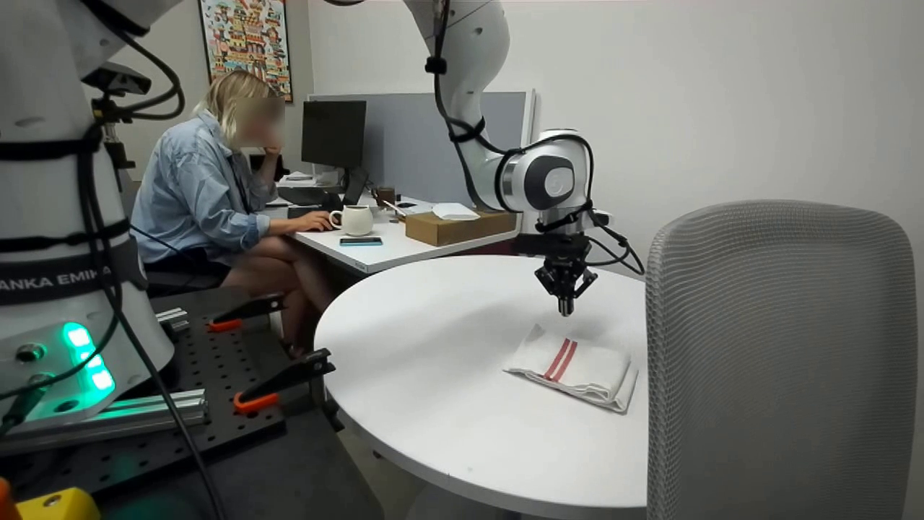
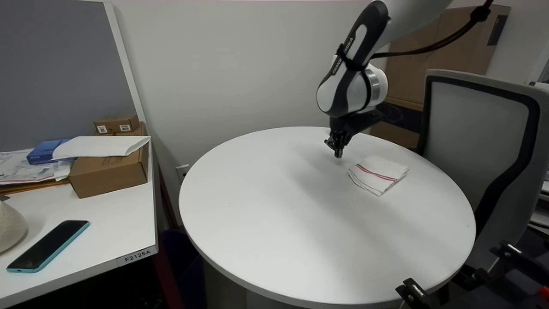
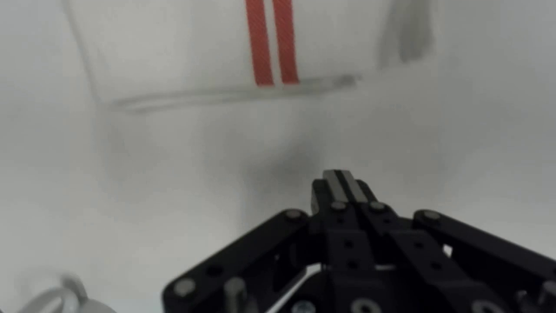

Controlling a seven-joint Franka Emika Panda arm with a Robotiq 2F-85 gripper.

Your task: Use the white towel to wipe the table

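The white towel lies folded on the table with two red stripes. It shows in both exterior views [image 1: 595, 372] [image 2: 379, 174] and at the top of the wrist view [image 3: 186, 48], where part of it is cut off. The table is a round glossy white top, seen in both exterior views [image 1: 419, 354] [image 2: 266, 227] and in the wrist view [image 3: 152, 187]. My gripper [image 1: 566, 307] [image 2: 339, 152] [image 3: 341, 174] points down above the table, beside the towel's striped edge. Its fingers are together with nothing between them. It is apart from the towel.
A grey mesh chair [image 1: 779, 361] [image 2: 480, 124] stands close against the table. A desk [image 2: 116, 219] with a cardboard box [image 1: 458, 228] [image 2: 109, 174], a mug [image 1: 355, 220] and a phone [image 2: 49, 244] stands beside it. A person [image 1: 209, 188] sits there. Black clamps [image 1: 285, 379] hold the robot's base plate.
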